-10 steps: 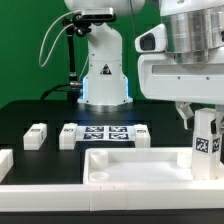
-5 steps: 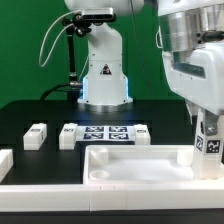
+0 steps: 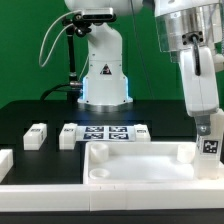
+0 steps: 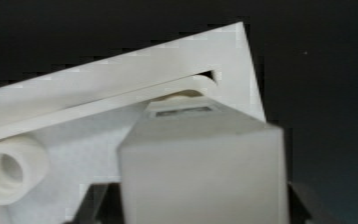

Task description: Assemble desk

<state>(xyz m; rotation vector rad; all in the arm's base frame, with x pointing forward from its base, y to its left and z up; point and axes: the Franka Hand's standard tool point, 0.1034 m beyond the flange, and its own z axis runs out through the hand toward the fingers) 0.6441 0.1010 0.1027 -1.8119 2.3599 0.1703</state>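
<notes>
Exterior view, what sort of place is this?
Probably a robotics lab bench: a robot arm on a black table, a marker board with tags, and a plain green backdrop.

A white desk slab (image 3: pixel 135 165) and a white leg post (image 3: pixel 207 165) bearing a black-and-white tag (image 3: pixel 209 146) are standing out against a black table (image 3: pixel 40 110).

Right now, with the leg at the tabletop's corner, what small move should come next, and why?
Probably let go of the leg in the corner socket. The hand is clamped on the leg, and the wrist view shows its tip meeting the tabletop at that corner, apparently already seated.
</notes>
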